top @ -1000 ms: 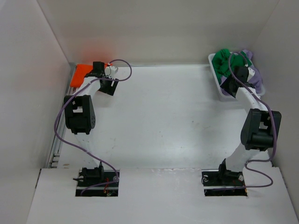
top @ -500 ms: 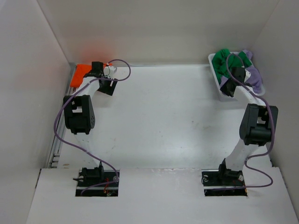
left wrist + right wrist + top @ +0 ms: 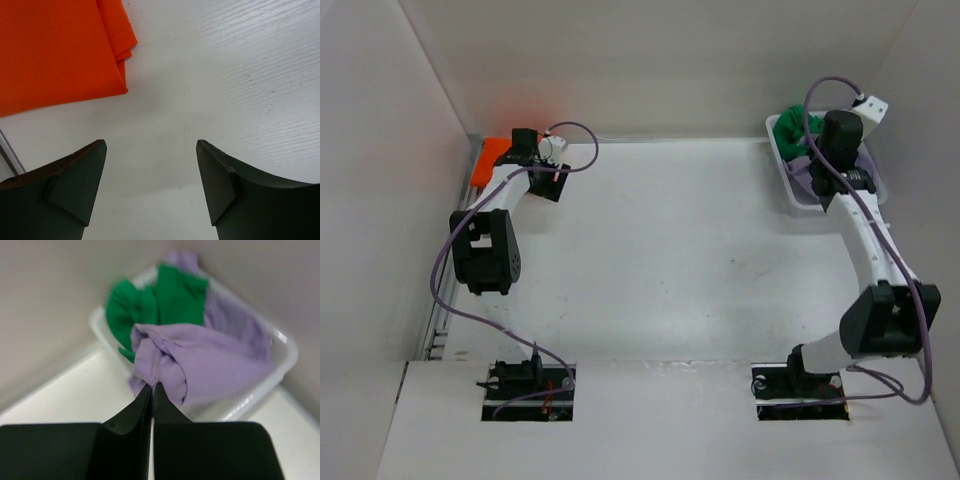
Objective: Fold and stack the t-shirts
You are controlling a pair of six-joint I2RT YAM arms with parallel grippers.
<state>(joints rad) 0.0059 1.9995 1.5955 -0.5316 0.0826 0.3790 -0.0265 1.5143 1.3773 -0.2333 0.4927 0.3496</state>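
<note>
The lavender t-shirt (image 3: 210,365) lies heaped in the white lattice basket (image 3: 286,351) at the desk's far right corner, draped partly over the green t-shirt (image 3: 170,295). The right end effector (image 3: 152,390) is closed tight on a gathered edge of the lavender cloth, its fingers pressed together with only fabric between them.

Such cloth is probably light, limp and not fragile. It will likely sag and trail from one pinch, and could drag the green shirt or the basket along. A second hold on a hem or shoulder would spread it better.

The orange t-shirt (image 3: 55,50) lies folded flat in the far left corner. The left end effector (image 3: 151,147) hovers just beside its corner, wide open and holding nothing.

Walls stand close behind and beside the basket, so little room is there. The bare middle of the desk (image 3: 660,260) offers open space for laying the shirt out.
</note>
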